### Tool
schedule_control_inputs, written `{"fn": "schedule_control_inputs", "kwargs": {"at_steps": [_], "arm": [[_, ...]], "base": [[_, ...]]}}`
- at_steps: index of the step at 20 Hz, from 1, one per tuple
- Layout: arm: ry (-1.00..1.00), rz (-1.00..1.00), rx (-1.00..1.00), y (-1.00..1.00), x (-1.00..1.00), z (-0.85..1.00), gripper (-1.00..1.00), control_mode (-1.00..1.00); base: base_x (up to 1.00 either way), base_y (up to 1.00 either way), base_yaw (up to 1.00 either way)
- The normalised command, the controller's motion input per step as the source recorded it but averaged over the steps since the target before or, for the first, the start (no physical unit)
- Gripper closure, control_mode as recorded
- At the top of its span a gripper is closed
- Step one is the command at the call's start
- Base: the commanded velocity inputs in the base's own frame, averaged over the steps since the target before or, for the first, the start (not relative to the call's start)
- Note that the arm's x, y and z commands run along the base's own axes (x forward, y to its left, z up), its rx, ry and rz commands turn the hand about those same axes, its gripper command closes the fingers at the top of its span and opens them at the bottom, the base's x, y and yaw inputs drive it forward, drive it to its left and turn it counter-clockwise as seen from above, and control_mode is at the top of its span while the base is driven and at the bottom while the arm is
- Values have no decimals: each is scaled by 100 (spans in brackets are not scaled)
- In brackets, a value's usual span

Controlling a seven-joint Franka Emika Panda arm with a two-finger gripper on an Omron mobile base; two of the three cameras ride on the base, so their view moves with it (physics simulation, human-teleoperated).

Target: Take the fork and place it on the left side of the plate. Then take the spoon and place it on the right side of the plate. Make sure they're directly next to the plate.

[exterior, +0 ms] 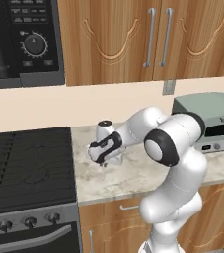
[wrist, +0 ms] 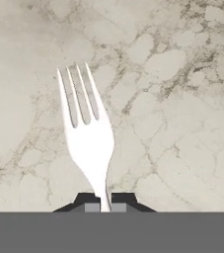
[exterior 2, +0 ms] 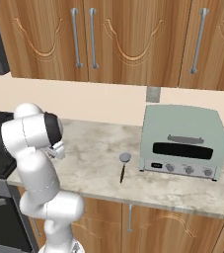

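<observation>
Here the first step is in hand: the fork is being taken. Leftmost stands the stove (exterior: 29,168), and just right of it, low over the marble counter (exterior: 133,178), the gripper (exterior: 103,160) points down. In the hand view its dark fingertips (wrist: 86,200) pinch the neck of the fork (wrist: 86,133), tines pointing away over the stone, so the jaws are closed narrowly on the handle. Further right lies the spoon (exterior 2: 124,165), dark-handled, near the pale green toaster oven (exterior 2: 182,143). Next, judging by the task, the robot needs to lift the fork clear and carry it to the plate's left edge.
</observation>
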Motion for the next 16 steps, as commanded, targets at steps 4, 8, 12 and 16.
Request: {"fn": "schedule_control_inputs", "kwargs": {"at_steps": [4, 8, 12, 16], "arm": [[2, -9, 2, -21, -37, -11, 100, -100], [0, -3, 4, -22, -38, 25, 100, -100], [0, 0, 3, -19, -35, 46, 100, -100], [0, 0, 2, -11, -34, 54, 100, -100]], "base": [[0, 0, 0], [0, 0, 0], [0, 0, 0], [0, 0, 0]]}}
